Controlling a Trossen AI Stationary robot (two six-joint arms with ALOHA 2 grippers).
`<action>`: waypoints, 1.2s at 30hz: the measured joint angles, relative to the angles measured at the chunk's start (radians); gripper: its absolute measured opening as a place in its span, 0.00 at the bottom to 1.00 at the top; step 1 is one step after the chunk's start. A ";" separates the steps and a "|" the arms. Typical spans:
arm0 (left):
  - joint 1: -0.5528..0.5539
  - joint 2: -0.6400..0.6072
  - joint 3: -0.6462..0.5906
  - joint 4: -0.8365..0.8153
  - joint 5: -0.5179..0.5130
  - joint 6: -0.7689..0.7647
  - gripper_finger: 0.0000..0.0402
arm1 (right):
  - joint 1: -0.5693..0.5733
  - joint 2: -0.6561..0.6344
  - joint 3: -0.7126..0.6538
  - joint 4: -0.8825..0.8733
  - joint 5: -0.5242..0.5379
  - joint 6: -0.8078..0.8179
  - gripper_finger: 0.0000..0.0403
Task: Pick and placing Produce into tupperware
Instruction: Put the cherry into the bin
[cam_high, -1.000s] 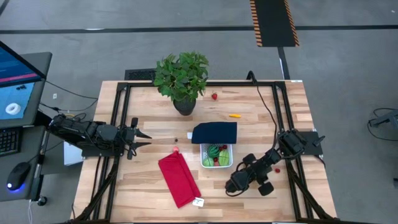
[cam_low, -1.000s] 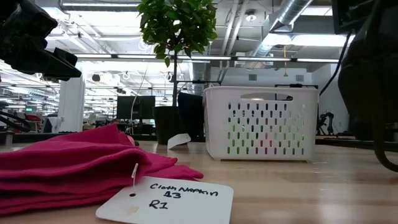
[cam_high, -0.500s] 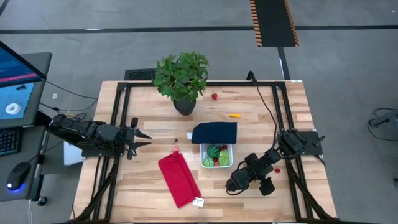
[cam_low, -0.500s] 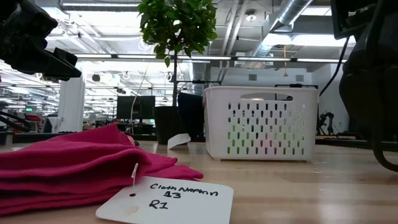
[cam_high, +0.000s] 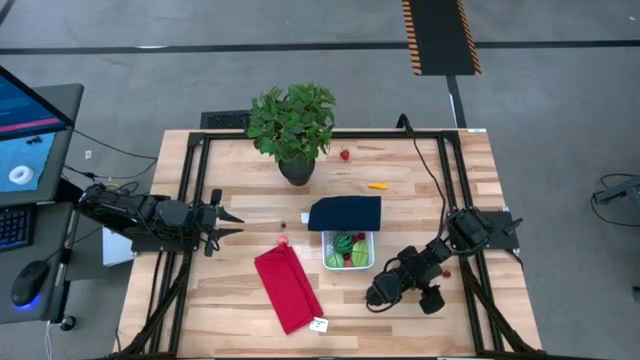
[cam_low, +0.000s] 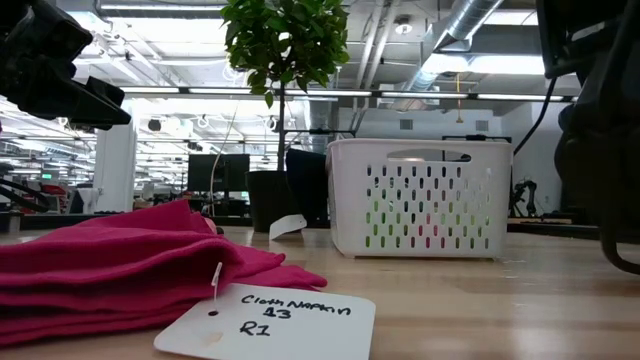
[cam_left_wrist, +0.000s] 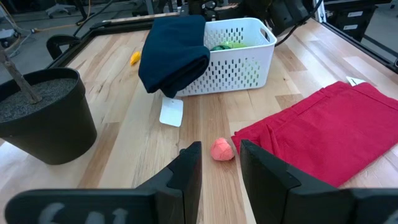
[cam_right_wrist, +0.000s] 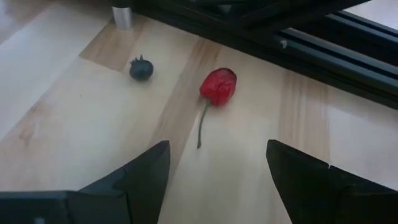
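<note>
The white perforated tupperware (cam_high: 349, 262) stands mid-table and holds green, striped dark-green and red produce (cam_high: 345, 246). A folded dark navy cloth (cam_high: 345, 213) leans over its far rim. A pale red fruit (cam_left_wrist: 222, 150) lies loose on the wood, just ahead of my open left gripper (cam_left_wrist: 219, 163), which hovers at the table's left (cam_high: 228, 218). My open right gripper (cam_right_wrist: 217, 152) sits low near the right rail (cam_high: 438, 288). It faces a red cherry with a stem (cam_right_wrist: 217, 87) and a dark berry (cam_right_wrist: 141, 68). An orange piece (cam_high: 377, 185) and a red strawberry (cam_high: 345, 155) lie farther off.
A leafy potted plant (cam_high: 292, 128) stands at the far edge, its black pot (cam_left_wrist: 43, 115) beside the left gripper's path. A folded red cloth (cam_high: 288, 290) with a white tag (cam_low: 270, 322) lies near the front edge. Black frame rails (cam_right_wrist: 292, 37) border the table's right side.
My right arm has shifted slightly toward the table's right edge, still low, and its gripper has opened. The left arm and all the objects have stayed put.
</note>
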 joint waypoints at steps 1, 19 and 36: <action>0.000 0.000 0.000 0.000 0.000 0.000 0.25 | 0.000 0.000 -0.003 0.003 0.001 0.000 0.72; 0.000 0.000 0.000 0.000 0.000 0.000 0.25 | -0.002 0.000 -0.011 0.035 0.019 0.000 0.20; 0.000 0.000 0.000 0.000 0.000 0.000 0.25 | -0.006 0.003 0.073 0.030 0.080 -0.008 0.03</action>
